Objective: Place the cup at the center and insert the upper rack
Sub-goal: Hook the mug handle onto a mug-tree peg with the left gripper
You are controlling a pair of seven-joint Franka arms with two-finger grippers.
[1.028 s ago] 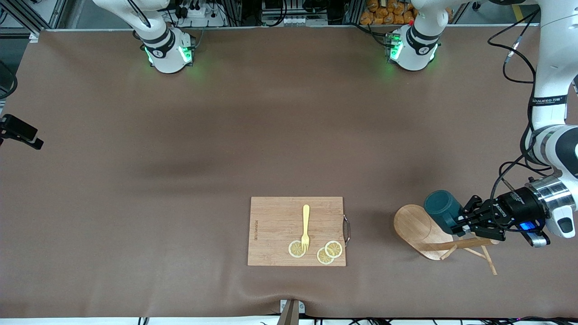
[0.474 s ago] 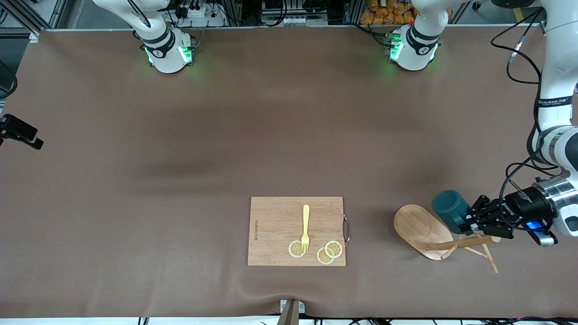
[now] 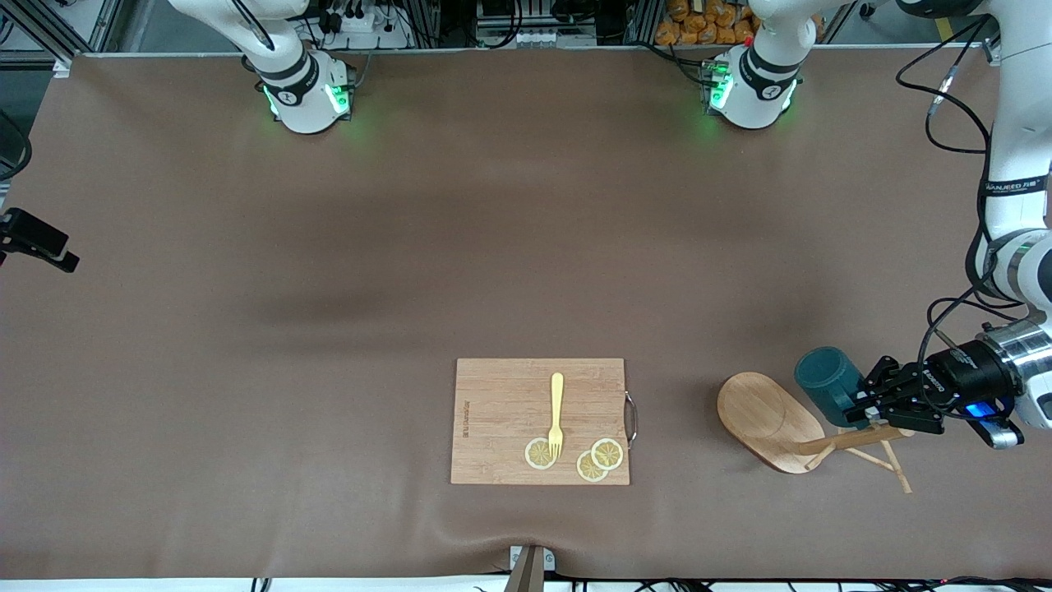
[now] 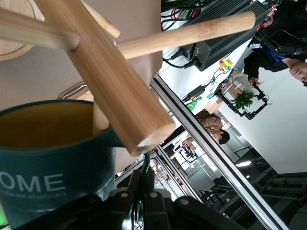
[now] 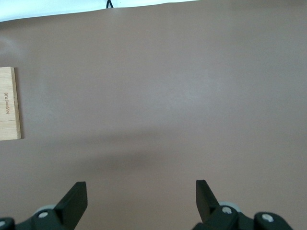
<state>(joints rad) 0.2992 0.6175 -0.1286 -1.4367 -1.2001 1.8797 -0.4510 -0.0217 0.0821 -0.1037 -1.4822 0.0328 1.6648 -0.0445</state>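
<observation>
Here we have the left gripper [image 3: 860, 401] pinching the cup [image 3: 828, 376] by its handle side, tilted above the standing upper rack [image 3: 772, 422]. Next we release it on the rack; the right gripper [image 5: 140, 199] waits, spread wide.

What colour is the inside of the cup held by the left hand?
Mustard yellow inside the dark teal cup, seen best in the left wrist view.

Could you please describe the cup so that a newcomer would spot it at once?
Start at the bamboo cutting board, then look toward the left arm's end of the table, where the mug tree stands upright. The cup, held by the left tool, is dark teal with a mustard inside.
</observation>
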